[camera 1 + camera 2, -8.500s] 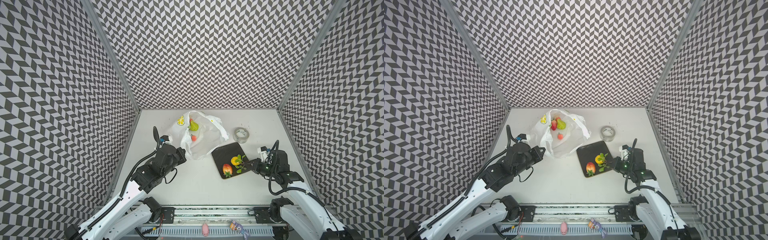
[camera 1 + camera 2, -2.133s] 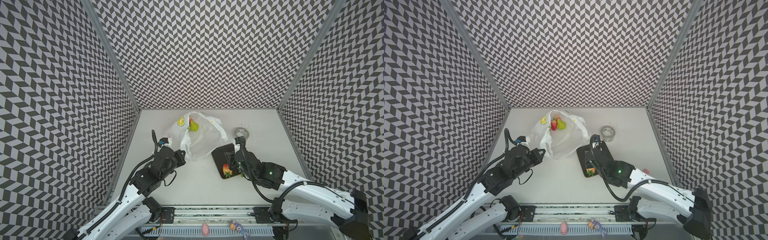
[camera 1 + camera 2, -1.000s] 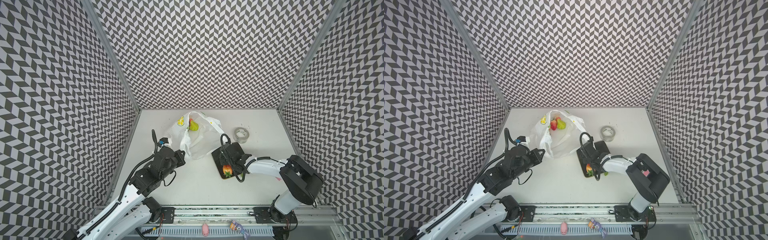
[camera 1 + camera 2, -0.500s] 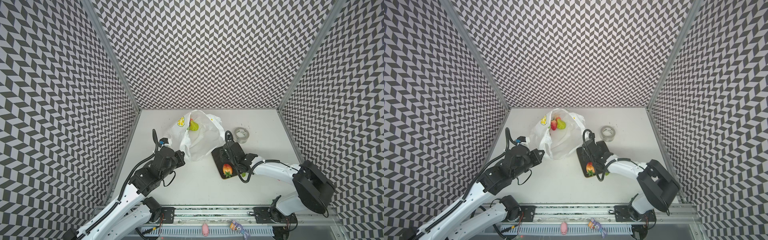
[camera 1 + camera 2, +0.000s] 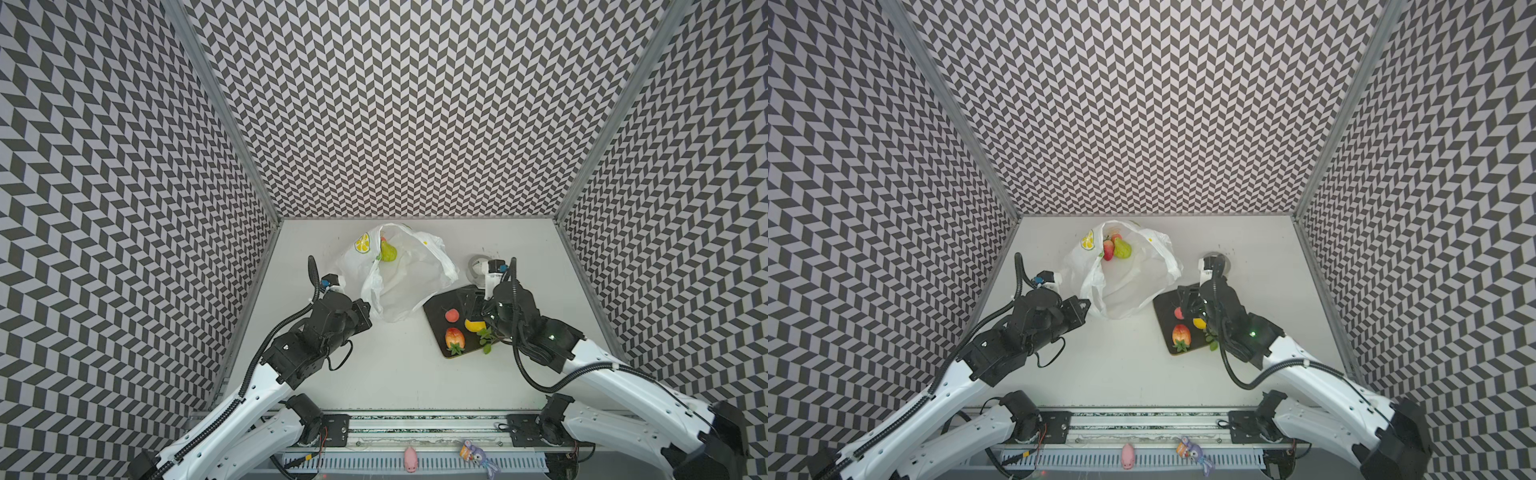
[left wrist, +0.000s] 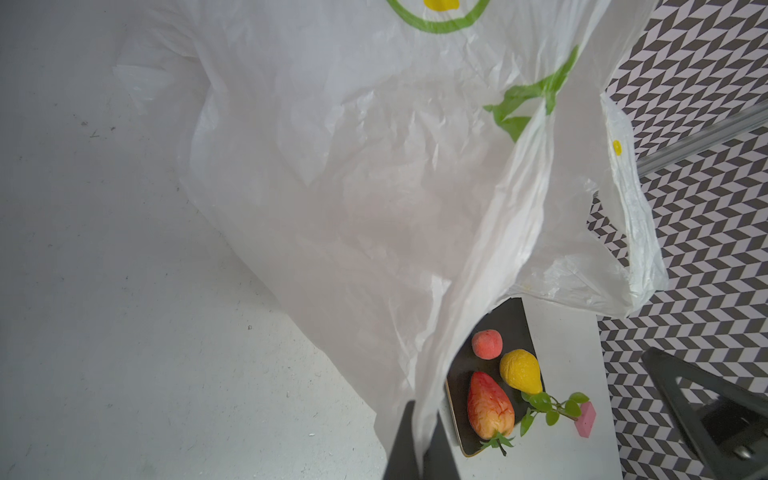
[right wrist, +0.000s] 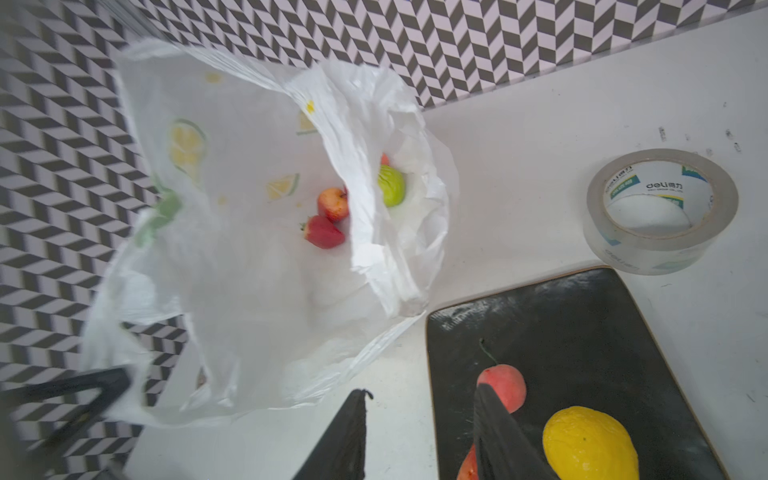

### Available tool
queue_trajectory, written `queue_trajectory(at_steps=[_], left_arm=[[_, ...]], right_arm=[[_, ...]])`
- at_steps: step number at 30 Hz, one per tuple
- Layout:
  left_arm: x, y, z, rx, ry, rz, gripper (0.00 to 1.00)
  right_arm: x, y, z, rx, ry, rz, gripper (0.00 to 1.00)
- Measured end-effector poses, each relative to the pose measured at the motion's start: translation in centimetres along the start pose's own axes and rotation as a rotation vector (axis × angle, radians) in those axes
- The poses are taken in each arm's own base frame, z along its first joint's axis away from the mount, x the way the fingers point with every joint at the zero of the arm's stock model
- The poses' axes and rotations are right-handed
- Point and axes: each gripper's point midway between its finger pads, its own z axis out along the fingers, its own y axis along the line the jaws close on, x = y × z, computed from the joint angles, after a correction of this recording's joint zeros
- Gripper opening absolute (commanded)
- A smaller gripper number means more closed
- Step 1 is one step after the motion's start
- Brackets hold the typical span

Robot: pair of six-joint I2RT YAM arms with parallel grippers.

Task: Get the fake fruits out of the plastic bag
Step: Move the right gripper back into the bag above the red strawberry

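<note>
Left wrist — plastic bag (image 6: pixel 374 187) partly covers tray (image 6: pixel 509 322).

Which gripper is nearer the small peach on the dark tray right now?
Right. The right gripper is open just beside the peach, over the dark tray. The left gripper is away across the table, shut on the plastic bag edge.

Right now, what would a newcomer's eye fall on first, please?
The plastic bag gapes at the back, the left gripper shut on its edge, a green pear inside. To its right, a peach and lemon lie on a dark tray by the right gripper's open jaws.
</note>
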Motion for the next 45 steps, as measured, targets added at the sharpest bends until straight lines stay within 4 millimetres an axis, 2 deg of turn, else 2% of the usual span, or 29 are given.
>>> queue_trajectory(at_steps=[4, 8, 15, 21, 28, 38, 45], left_arm=[[0.1, 0.1, 0.2, -0.007, 0.006, 0.003, 0.0], [0.2, 0.1, 0.3, -0.011, 0.009, 0.007, 0.0], [0.0, 0.0, 0.2, -0.009, 0.008, 0.011, 0.0], [-0.3, -0.4, -0.1, 0.001, -0.001, 0.01, 0.0], [-0.2, -0.2, -0.3, -0.006, 0.004, 0.004, 0.0], [0.3, 1.2, -0.4, -0.073, 0.022, -0.013, 0.0], [0.4, 2.0, -0.9, -0.136, 0.044, -0.02, 0.0]], right_arm=[[-0.3, 2.8, -1.2, -0.147, -0.001, -0.062, 0.38], [1.1, 5.6, -0.4, -0.25, 0.043, -0.195, 0.36], [3.1, 7.7, 5.8, -0.251, 0.13, -0.402, 0.34], [4.5, 8.6, 11.8, -0.215, 0.196, -0.452, 0.3], [6.4, 10.6, 18.7, -0.215, 0.286, -0.353, 0.29], [10.7, 10.7, 25.4, -0.173, 0.388, -0.15, 0.32], [10.9, 10.2, 28.6, -0.112, 0.379, 0.025, 0.4]])
